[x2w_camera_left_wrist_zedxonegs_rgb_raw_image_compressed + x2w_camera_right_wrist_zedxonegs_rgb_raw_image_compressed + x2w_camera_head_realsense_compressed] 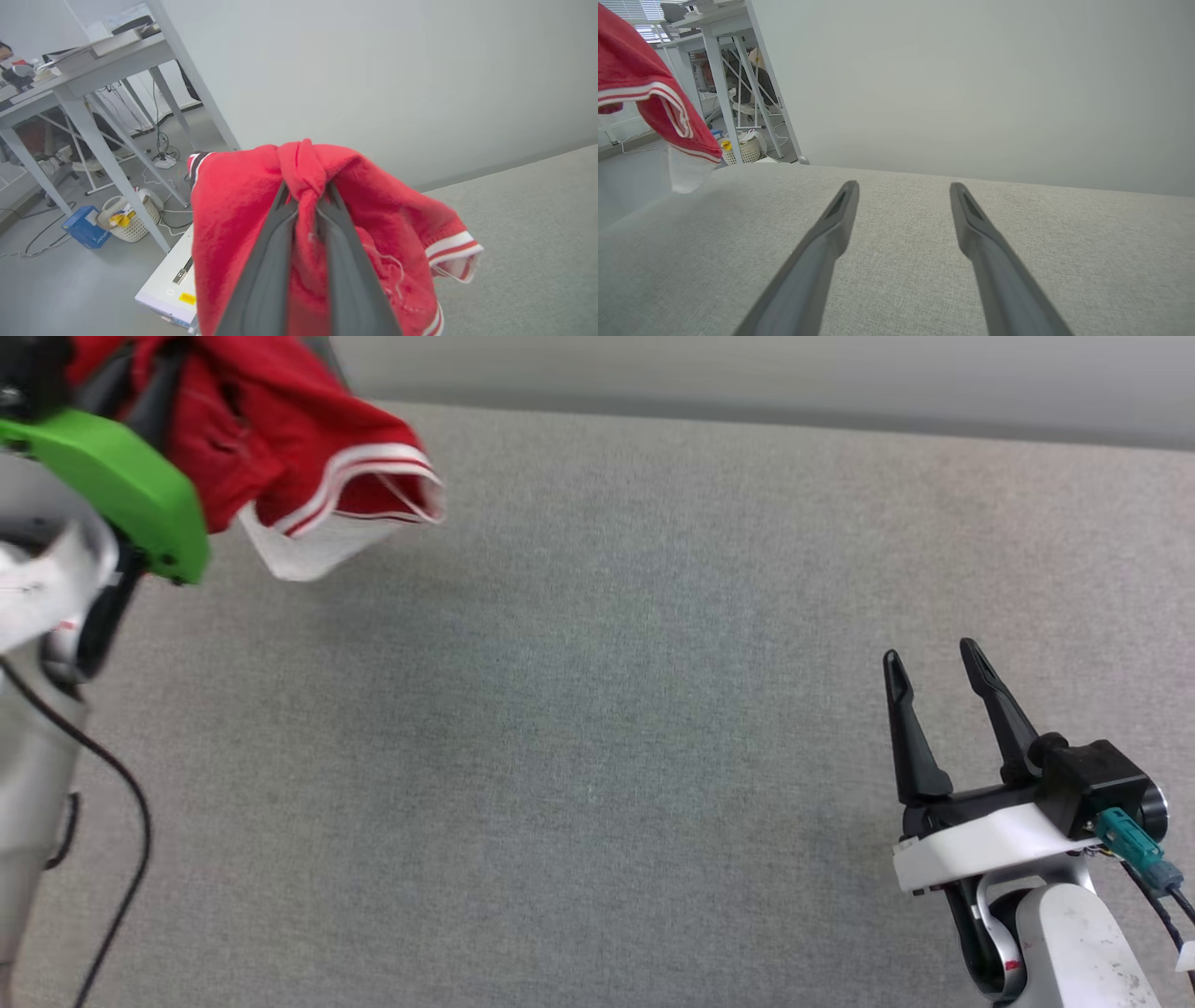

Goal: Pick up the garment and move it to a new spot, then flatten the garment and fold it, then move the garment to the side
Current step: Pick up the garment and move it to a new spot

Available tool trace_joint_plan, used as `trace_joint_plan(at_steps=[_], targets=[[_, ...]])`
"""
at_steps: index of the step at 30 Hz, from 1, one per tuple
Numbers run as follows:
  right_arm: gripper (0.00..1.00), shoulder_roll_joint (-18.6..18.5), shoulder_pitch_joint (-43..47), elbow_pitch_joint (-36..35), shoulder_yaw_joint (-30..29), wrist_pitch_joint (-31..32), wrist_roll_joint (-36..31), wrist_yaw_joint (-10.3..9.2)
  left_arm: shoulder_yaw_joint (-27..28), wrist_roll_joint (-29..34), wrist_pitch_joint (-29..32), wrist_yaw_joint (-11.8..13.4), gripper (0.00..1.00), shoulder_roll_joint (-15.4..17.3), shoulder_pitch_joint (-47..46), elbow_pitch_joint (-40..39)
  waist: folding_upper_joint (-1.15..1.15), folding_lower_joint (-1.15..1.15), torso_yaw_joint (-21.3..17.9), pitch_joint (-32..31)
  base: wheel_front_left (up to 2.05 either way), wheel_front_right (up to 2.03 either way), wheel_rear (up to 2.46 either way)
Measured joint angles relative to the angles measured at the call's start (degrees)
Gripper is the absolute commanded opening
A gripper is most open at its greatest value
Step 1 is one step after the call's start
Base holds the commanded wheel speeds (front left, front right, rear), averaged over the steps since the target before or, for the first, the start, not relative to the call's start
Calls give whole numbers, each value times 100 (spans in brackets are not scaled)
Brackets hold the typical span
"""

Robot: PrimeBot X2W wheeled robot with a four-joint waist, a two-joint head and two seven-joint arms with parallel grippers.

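The grey surface [597, 709] is lying open from middle to right. The garment [280, 448] is hanging over its far left corner, and a pale wall [971, 93] is closing off the far edge.

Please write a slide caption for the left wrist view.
Left claw shut on a bunched red shirt, near the grey surface.

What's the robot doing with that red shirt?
The robot's left claw is pinched shut on a bunch of the red shirt and holds it up, so it hangs near the far left corner of the grey surface. One striped sleeve end dangles down. The right claw is open and empty above the near right part of the surface. The shirt is not yet laid out flat or folded.
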Motion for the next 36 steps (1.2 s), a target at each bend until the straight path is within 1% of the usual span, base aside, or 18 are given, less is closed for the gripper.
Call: trace_joint_plan(at_steps=[6, 9, 12, 14, 16, 17, 19, 20, 21, 24, 28, 32, 36], targets=[[100, 0, 86, -2, -136, 0, 40, 0, -497, 176, -64, 0, 0, -511, 26, -581, 0, 0, -58, -377, 0, 0, 0], [100, 2, 120, -5, -203, 0, 41, 0, -712, 177, -182, -1, 0, -800, 97, -705, 0, 0, -160, -459, 0, 0, 0], [100, 0, 124, -23, -300, 0, 43, 0, -888, 103, -386, -2, 0, -1185, 266, -720, 0, 0, -313, -504, 0, 0, 0], [100, -2, 128, -31, -358, 0, 48, 0, -1059, -22, -419, -12, 0, -1389, 408, -648, 0, 0, -418, -518, 0, 0, 0], [100, -2, 129, -33, -388, 0, 51, 0, -1201, -191, -410, -22, 0, -1516, 574, -508, 0, 0, -505, -522, 0, 0, 0], [100, -2, 129, -46, -399, 0, 67, 0, -1396, -465, -318, -57, 0, -1653, 914, -182, 0, 0, -623, -508, 0, 0, 0], [100, -3, 129, -52, -398, 0, 87, 0, -1548, -548, -218, -65, 0, -1677, 1121, 165, 0, 0, -680, -481, 0, 0, 0], [100, -3, 129, -52, -392, 0, 91, 0, -1631, -548, -151, -67, 29, -1664, 1188, 315, 0, 0, -695, -465, 0, 0, 0], [100, -3, 129, -49, -381, 0, 92, 0, -1709, -548, -114, -67, 100, -1655, 1272, 515, 0, 0, -711, -444, 0, 0, 0], [100, -3, 129, -47, -328, 0, 130, 0, -1862, -414, -174, -66, 100, -1616, 1365, 1020, 0, 0, -735, -378, 0, 0, 0], [100, -1, 129, -45, -260, 0, 132, 0, -1913, -179, -550, -32, 100, -1604, 1342, 1439, 0, 0, -714, -308, 0, 0, 0], [100, -2, 130, -30, -291, 0, 111, 0, -1805, -179, -960, 52, 100, -1669, 1295, 1619, 0, 0, -597, -316, 0, 0, 0], [100, 0, 167, -14, -337, 0, 78, 0, -1583, -197, -1428, 211, 100, -1669, 1280, 1640, 0, 0, -460, -417, 0, 0, 0]])
